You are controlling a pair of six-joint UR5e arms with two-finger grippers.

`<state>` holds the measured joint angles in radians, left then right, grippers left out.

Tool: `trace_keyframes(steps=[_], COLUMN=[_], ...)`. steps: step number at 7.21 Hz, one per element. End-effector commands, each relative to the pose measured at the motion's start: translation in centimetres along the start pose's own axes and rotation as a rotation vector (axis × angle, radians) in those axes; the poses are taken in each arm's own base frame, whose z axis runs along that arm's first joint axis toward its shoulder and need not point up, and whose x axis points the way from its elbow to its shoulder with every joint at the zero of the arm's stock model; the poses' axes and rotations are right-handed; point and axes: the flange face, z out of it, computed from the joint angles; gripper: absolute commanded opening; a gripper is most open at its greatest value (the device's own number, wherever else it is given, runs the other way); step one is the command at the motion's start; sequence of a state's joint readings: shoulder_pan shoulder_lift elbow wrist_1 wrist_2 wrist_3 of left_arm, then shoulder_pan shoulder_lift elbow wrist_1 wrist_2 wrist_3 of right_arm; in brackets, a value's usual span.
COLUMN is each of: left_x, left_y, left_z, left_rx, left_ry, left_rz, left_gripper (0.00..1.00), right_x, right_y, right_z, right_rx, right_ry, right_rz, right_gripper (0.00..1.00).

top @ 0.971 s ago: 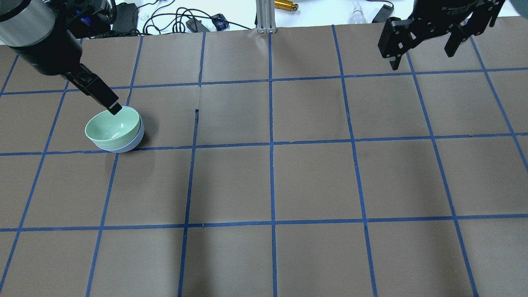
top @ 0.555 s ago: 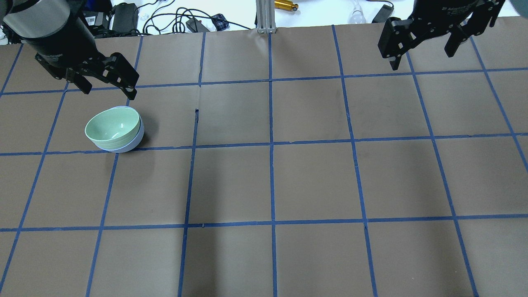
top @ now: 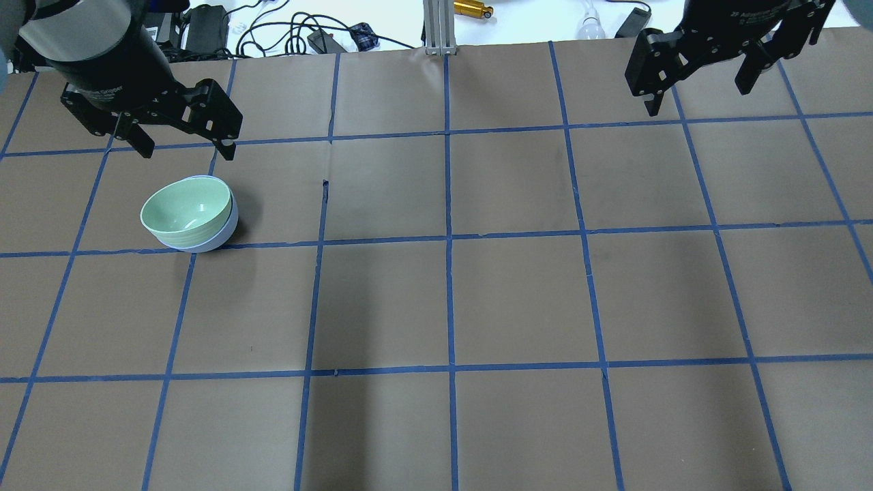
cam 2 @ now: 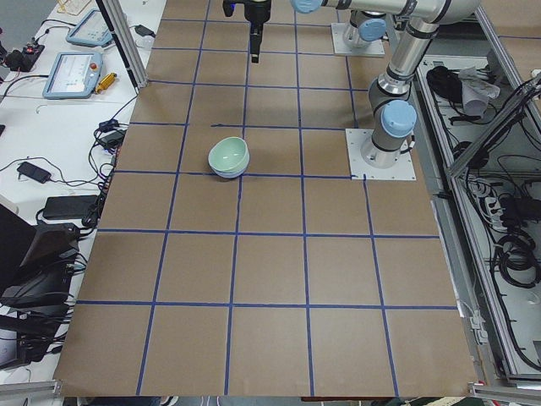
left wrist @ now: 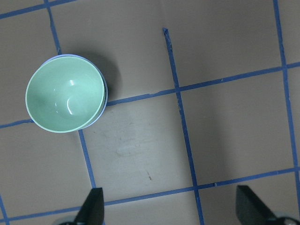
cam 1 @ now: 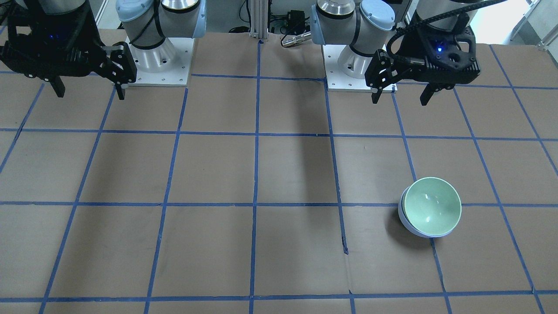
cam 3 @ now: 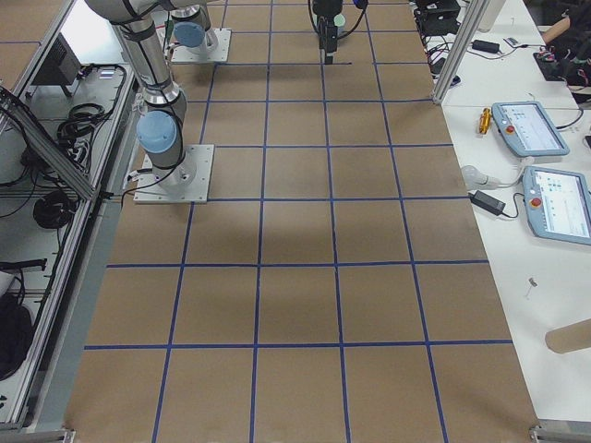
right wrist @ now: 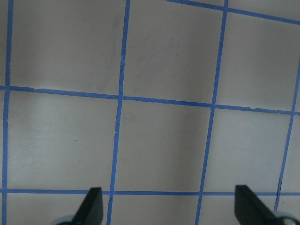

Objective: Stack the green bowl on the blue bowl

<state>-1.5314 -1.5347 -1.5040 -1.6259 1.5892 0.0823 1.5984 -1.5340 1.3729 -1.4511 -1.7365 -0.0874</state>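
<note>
The green bowl (top: 185,208) sits nested inside the blue bowl (top: 224,234) on the table's left side, tilted slightly. Only the blue bowl's outer wall and rim show under it. Both also show in the front view, green bowl (cam 1: 431,206) in blue bowl (cam 1: 406,221), and in the left wrist view, green bowl (left wrist: 64,99) with the blue rim (left wrist: 70,57) behind it. My left gripper (top: 187,149) is open and empty, raised above the table, apart from the bowls. My right gripper (top: 697,99) is open and empty, raised at the far right.
Cables and power adapters (top: 273,31) and an aluminium post (top: 436,27) lie beyond the table's far edge. A small tear in the paper (top: 324,191) is right of the bowls. The two arm bases (cam 1: 157,65) (cam 1: 357,65) stand at the robot's side.
My left gripper has turned and shifted a little, high above the table, and still hangs open. The bowls and the right arm have not moved.
</note>
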Motion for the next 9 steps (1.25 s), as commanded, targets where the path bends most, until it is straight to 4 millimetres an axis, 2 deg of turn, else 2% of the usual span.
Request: trace_keyframes(steps=[1,2,9], left_x=[0.36,0.65,0.07], left_y=[0.06,0.54,0.59], left_z=[-0.52,-0.50,-0.61], left_rx=[0.014,0.011,0.015], left_ry=[0.060,0.056,0.018], left_rz=[-0.004,0.005,0.000], left_gripper=[1.00,1.00,1.00], right_x=[0.00,0.00,0.00], right_y=[0.00,0.00,0.00], right_z=[0.00,0.00,0.00], right_rx=[0.000,0.000,0.000], right_ry=[0.000,0.000,0.000], right_rz=[0.000,0.000,0.000], right_gripper=[1.00,1.00,1.00])
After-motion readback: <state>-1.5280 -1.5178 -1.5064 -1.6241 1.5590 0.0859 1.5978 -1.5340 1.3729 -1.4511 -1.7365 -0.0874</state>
